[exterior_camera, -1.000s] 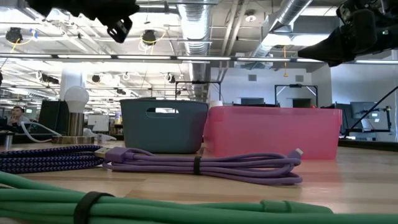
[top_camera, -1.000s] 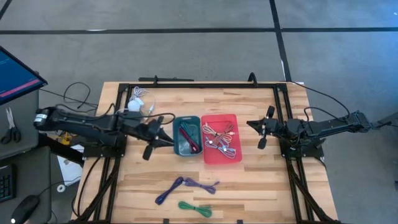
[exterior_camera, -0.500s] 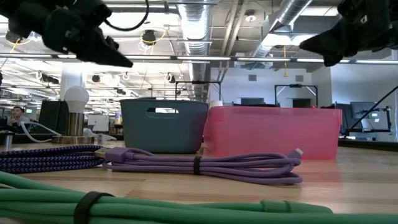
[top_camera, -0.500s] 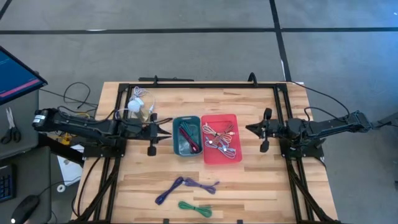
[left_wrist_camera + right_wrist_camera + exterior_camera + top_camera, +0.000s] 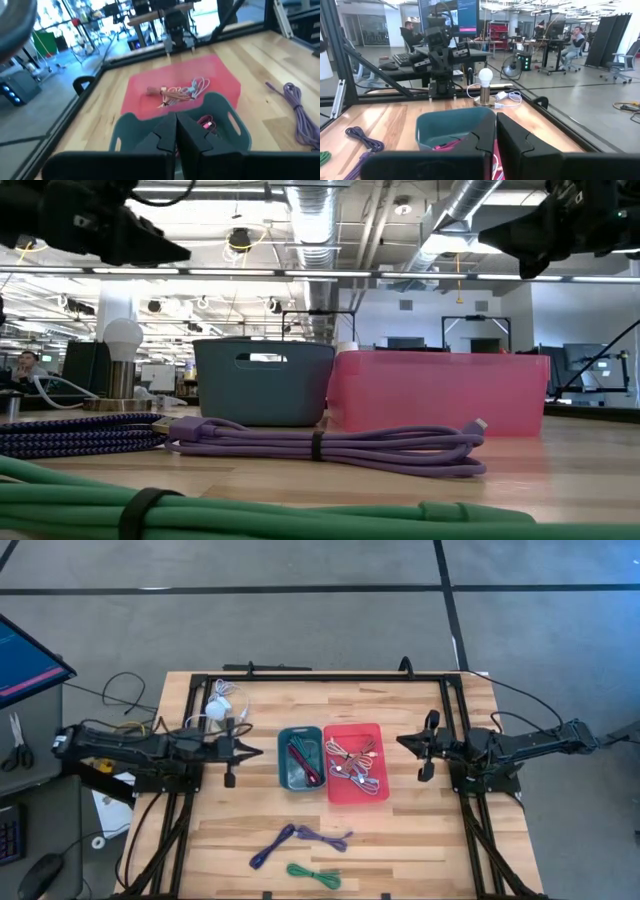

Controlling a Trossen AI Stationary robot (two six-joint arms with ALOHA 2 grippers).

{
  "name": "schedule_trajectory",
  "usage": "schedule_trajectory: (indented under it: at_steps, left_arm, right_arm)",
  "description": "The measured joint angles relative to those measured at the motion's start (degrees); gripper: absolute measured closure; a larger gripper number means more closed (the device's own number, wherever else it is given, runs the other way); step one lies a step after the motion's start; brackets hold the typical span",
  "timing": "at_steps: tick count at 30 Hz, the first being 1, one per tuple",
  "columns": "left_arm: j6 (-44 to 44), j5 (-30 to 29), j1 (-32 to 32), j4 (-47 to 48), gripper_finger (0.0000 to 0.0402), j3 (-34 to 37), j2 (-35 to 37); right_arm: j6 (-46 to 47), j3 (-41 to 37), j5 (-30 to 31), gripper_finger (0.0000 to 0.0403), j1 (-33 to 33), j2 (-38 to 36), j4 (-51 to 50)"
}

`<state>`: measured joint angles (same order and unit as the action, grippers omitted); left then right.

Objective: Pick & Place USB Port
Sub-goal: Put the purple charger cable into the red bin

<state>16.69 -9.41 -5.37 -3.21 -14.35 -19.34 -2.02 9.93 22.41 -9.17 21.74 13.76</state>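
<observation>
Lying apart from both jaws: cables (image 5: 298, 837)

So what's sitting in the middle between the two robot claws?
In the high view, two bins sit side by side between the left tool and the right tool: a teal bin and a red bin, both holding cables.

Left arm stretched level from the left side, left claw (image 5: 250, 751) closed and empty, right arm level from the right, right claw (image 5: 404, 742) closed, empty

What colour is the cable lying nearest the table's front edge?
Green cable, best seen in the high view.
</observation>
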Motion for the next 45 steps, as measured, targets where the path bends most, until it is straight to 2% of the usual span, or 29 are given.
schedule_trajectory:
  at_steps: [7, 17, 24, 32, 35, 41, 45]
  left_arm:
    - [0.0, 0.0, 0.0, -0.2, 0.0393, 1.3, 7.7]
    - [0.0, -0.4, 0.0, -0.2, 0.0395, 1.3, 6.7]
    - [0.0, -2.9, 0.0, -0.2, 0.0389, 1.3, 6.2]
    - [1.5, -3.0, 0.0, -0.2, 0.0395, 1.3, 6.0]
    - [1.5, -3.0, 0.0, -0.2, 0.0392, 1.3, 6.0]
    - [1.5, -3.0, 0.0, -0.2, 0.0392, 1.3, 6.0]
    - [1.5, -3.0, 0.0, -0.3, 0.0394, 1.3, 6.0]
  right_arm:
    - [0.2, 0.0, 0.1, 0.0393, 0.0, 0.0, 0.0]
    - [6.1, 2.7, 0.1, 0.0399, -0.8, 1.7, -1.2]
    - [6.1, 13.3, 1.0, 0.0397, -1.8, 15.2, -9.2]
    - [6.2, 24.2, -8.8, 0.0402, -2.4, 31.9, -13.7]
    - [7.0, 28.5, -9.2, 0.0402, -3.8, 36.9, -14.9]
    - [9.6, 39.1, -9.2, 0.0402, -6.6, 45.6, -25.2]
    - [9.6, 44.2, -9.2, 0.0401, -8.0, 50.8, -28.3]
